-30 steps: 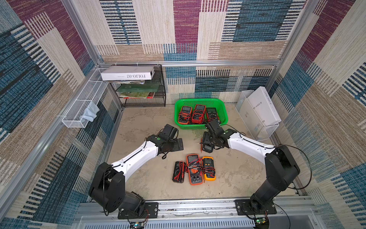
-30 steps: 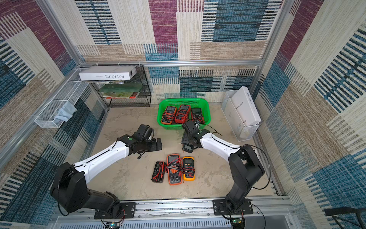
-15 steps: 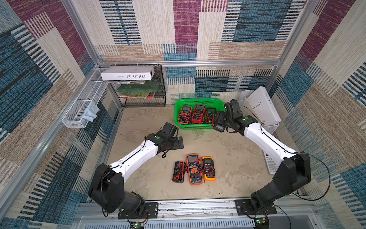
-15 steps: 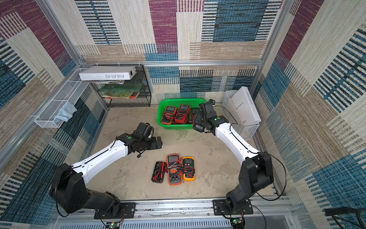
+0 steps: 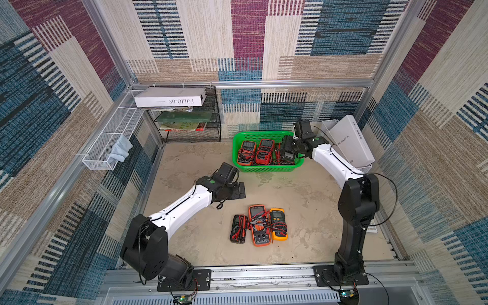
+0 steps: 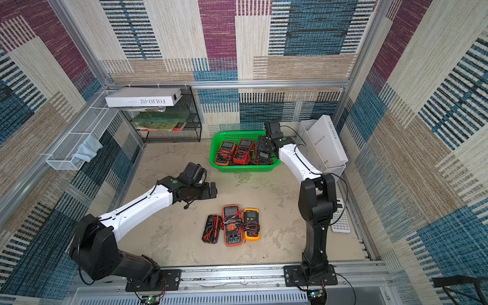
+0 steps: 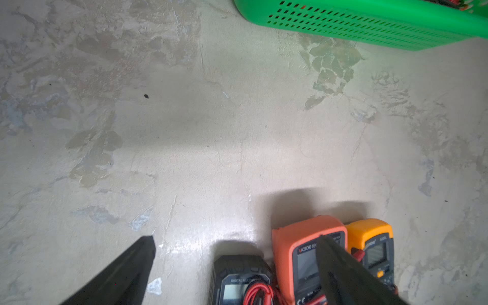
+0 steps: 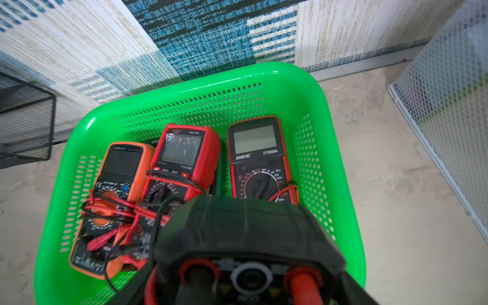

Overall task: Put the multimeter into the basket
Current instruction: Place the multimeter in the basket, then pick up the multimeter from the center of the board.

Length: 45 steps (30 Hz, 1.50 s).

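Right wrist view is dominated by the black multimeter (image 8: 248,237), which is clamped in the right gripper (image 5: 288,144) and held over the right end of the green basket (image 8: 211,79); whether it already touches what lies below cannot be told. A second ago it was being carried low over the middle of the tabletop (image 5: 303,200), and it has since been brought across to the basket. The transport is therefore judged nearly done, with only lowering and release left. Three meters are already laid in the basket side by side: an orange meter (image 8: 118,182) by the left wall, a red meter (image 8: 184,155) in the middle and an ANENG meter (image 8: 257,158) by the right wall, with leads tangled over the first two. The left gripper (image 7: 236,237) is spread wide and empty, hardly shifted, above the tabletop just behind a row of three meters (image 5: 260,227), black, orange and yellow, left near the front edge. A cloth (image 5: 120,149) is kept in the white wire bin (image 5: 105,137) along the left edge, and a white box (image 5: 351,140) is stood in another bin by the right edge.
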Tool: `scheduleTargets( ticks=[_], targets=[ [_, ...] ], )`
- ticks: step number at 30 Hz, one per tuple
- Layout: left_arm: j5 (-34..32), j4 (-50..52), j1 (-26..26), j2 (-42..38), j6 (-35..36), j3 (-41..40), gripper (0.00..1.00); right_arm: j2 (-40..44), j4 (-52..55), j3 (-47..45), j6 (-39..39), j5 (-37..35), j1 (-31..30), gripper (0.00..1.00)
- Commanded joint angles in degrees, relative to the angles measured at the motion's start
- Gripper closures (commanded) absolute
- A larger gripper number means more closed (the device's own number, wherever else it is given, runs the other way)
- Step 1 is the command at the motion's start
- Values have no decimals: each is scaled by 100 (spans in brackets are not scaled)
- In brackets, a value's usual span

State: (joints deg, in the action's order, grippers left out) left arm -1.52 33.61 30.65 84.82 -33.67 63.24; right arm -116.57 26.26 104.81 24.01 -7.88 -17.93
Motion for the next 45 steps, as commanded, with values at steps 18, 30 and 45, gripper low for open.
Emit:
scheduleTargets(
  ticks=[18,30,45],
  targets=[
    [-50,138,5,-226,-64,-51,0,-1779,1056,1876,-433,-8,97,1],
    [-184,164,9,-478,-86,-339,0,320,537,26,-324,-116,-254,1],
    [-125,164,80,-1067,-368,-1109,0,3472,-216,-4434,850,-518,-1600,0]
  ],
)
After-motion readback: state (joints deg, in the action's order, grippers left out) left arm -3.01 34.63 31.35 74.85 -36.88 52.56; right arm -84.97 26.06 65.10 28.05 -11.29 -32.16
